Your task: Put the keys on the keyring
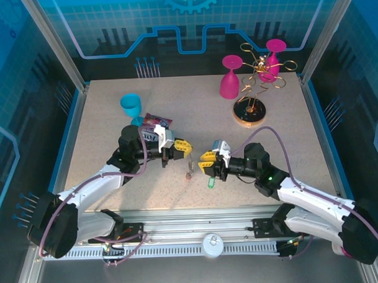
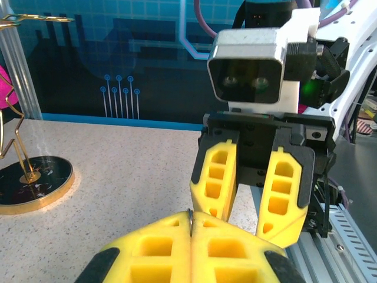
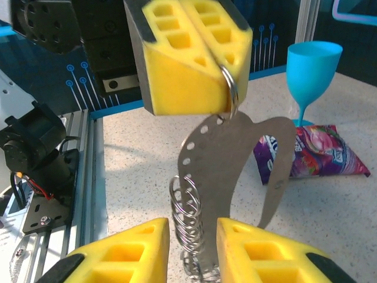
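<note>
Keyring [image 3: 209,159] hangs from the left gripper [image 3: 224,71], its lower end in front of the right gripper's [image 2: 242,212] spread jaws.
We see the left jaws pressed together on a small split ring [image 3: 231,88] at the keyring's top. The flat grey loop drops just beyond the right jaws' tips; it touches neither pad, and the frame edge cuts off its bottom. A wire coil [image 3: 187,206] beside it is cut off too. The green-tagged key [image 1: 211,182] lies on the surface [image 1: 114,138] just beside the right gripper. From above, the keyring is a sliver, too small to read. The loop partly hides the snack packet [image 3: 318,156].
</note>
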Available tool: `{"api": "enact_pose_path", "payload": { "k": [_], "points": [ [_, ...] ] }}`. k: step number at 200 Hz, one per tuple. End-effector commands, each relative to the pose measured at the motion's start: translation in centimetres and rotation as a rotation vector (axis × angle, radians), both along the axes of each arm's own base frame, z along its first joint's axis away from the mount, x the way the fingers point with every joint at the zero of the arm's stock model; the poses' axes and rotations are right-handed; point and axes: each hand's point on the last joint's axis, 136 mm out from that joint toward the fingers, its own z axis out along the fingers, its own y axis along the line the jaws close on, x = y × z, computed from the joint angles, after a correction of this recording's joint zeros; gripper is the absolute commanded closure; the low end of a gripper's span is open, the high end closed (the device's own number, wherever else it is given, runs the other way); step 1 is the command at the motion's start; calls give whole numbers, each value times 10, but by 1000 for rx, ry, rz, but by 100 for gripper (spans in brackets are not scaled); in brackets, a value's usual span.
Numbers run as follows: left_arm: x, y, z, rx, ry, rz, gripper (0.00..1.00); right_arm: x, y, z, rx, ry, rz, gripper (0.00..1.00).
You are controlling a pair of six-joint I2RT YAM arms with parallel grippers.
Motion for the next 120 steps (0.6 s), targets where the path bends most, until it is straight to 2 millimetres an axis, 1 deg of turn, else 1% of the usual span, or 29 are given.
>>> {"api": "enact_pose_path", "payload": {
  "k": [1, 25, 65, 106, 120],
  "points": [
    [-4, 2, 7, -13, -7, 13, 100, 2, 7, -3, 21, 44, -2, 72],
    [-5, 2, 6, -12, -5, 10, 100, 1, 16, -3, 30, 45, 40, 70],
    [-7, 1, 6, -14, -8, -3, 100, -2, 23, 2, 47, 15, 83, 67],
    [-7, 1, 5, -12, -7, -9, 100, -3, 29, 8, 65, -33, 118, 67],
    [-7, 0, 5, -12, -7, -11, 100, -3, 32, 10, 67, -42, 127, 69]
  ]
}}
